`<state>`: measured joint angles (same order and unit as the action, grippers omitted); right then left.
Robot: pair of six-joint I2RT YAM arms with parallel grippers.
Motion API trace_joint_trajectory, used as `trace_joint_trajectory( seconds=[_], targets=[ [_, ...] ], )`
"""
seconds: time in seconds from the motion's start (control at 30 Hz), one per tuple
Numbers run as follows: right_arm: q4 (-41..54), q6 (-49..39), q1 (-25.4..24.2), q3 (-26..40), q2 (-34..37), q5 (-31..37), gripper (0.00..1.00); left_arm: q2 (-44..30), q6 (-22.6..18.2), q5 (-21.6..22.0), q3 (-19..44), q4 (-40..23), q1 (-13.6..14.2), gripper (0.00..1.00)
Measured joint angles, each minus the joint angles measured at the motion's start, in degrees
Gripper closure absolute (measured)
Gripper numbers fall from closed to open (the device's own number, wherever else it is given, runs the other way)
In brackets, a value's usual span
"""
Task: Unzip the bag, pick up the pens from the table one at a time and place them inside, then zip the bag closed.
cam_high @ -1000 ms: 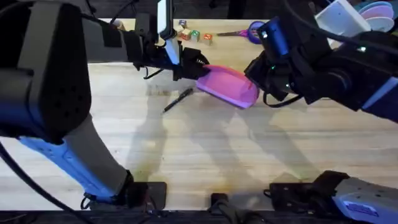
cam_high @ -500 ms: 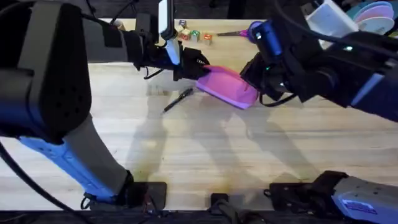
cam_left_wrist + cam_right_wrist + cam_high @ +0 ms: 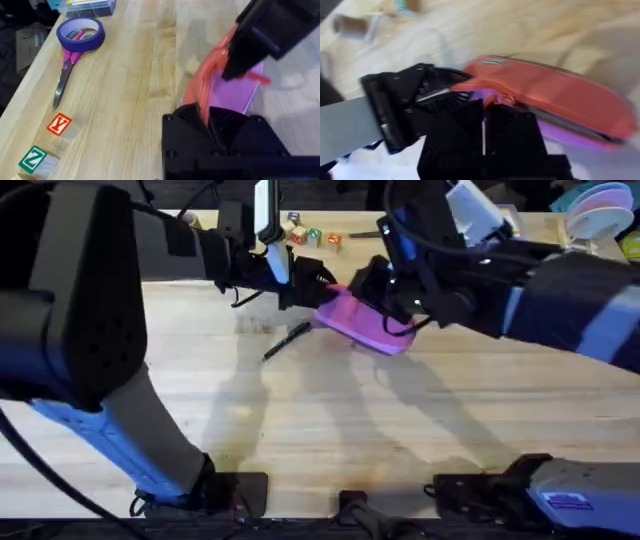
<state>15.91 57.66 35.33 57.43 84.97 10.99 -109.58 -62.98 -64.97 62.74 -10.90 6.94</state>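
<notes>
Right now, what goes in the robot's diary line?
stage: unzipping | left gripper: shut on bag end | right gripper: shut at zipper | pen: on table

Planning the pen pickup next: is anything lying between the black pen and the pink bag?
Nothing visible does. The pen lies on bare table just beside the bag, which the left hand holds at one end and the right hand at the zipper.

We can read two letters, each on a small wooden block near the purple-handled scissors [image 3: 70, 55]: a red "Y" on one block [image 3: 59, 124] and a green "Z" on the block [image 3: 31, 159] just beside it.
</notes>
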Motion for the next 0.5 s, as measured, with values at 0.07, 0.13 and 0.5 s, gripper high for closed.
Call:
trace_joint_trajectory(
  seconds=[0.07,0.13,0.5],
  targets=[
    [-3.3,-1.2,0.0,0.0,1.1,-2.2,0.97,0.0,0.0,0.0,0.0,0.0,0.0,0.958],
    [-6.1,-2.4,0.0,0.0,2.2,-4.4,0.97,0.0,0.0,0.0,0.0,0.0,0.0,0.958],
    [-17.3,-6.0,-0.9,0.0,6.7,-14.4,0.97,0.0,0.0,0.1,0.0,0.0,-1.0,0.958]
  ],
)
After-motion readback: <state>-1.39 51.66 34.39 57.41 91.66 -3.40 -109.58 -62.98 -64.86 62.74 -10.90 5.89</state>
